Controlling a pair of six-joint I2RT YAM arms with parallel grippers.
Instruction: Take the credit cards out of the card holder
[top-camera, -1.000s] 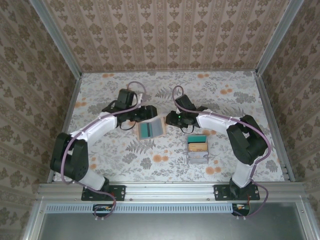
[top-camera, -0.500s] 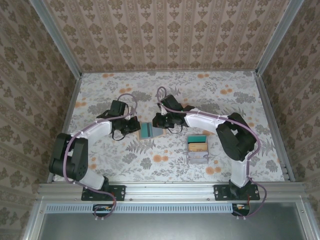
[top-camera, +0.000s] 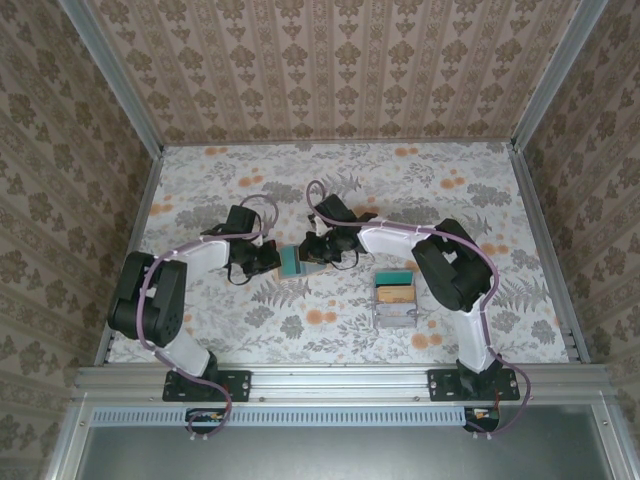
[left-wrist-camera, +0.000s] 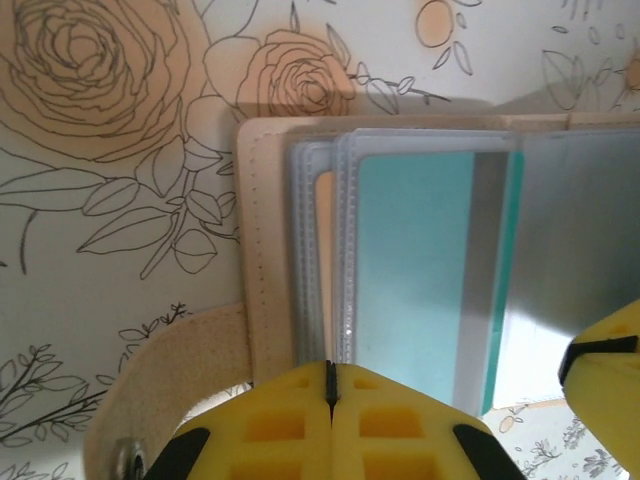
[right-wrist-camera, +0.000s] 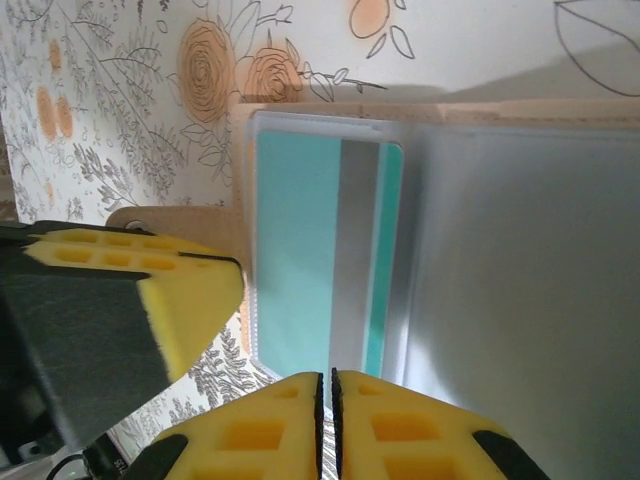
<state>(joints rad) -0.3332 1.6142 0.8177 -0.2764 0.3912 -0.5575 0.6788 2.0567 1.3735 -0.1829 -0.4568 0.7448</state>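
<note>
Right gripper (right-wrist-camera: 326, 395): pads slightly apart at near short edge of teal credit card (right-wrist-camera: 295, 250), hold unconfirmed | left gripper (left-wrist-camera: 330, 385): pads together on card holder (left-wrist-camera: 262, 250) edge | card: sleeved in open holder, long axis running straight away from right fingertips; right arm nearer.
</note>
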